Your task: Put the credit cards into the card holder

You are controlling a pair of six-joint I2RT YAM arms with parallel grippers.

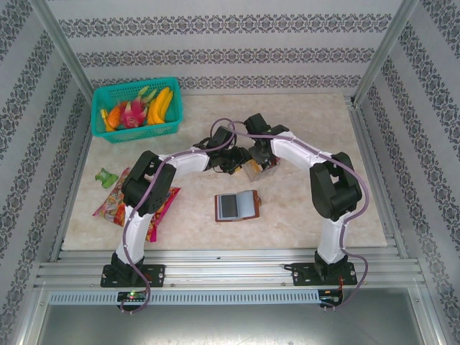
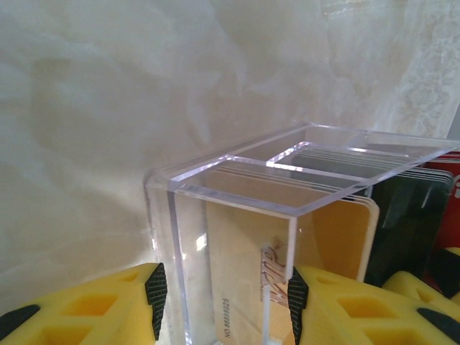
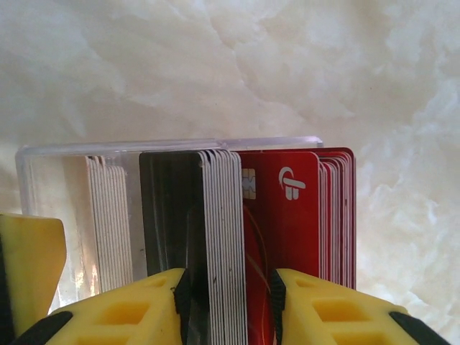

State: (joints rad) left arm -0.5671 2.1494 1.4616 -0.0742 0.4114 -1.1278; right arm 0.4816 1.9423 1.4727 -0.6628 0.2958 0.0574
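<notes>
Cards (image 3: 223,215) stood upright, your right pincer (image 3: 228,284) part open around some, left pincer (image 2: 224,287) clamping their stand (image 2: 180,237), holder (image 1: 237,206) open toward your bases.

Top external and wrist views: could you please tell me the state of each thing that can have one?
left gripper, shut on the clear box.
right gripper, part open around some of the credit cards.
clear box, upright, clamped at its sides.
credit cards, standing on edge in the clear box.
card holder, lying open, sleeves up.
</notes>
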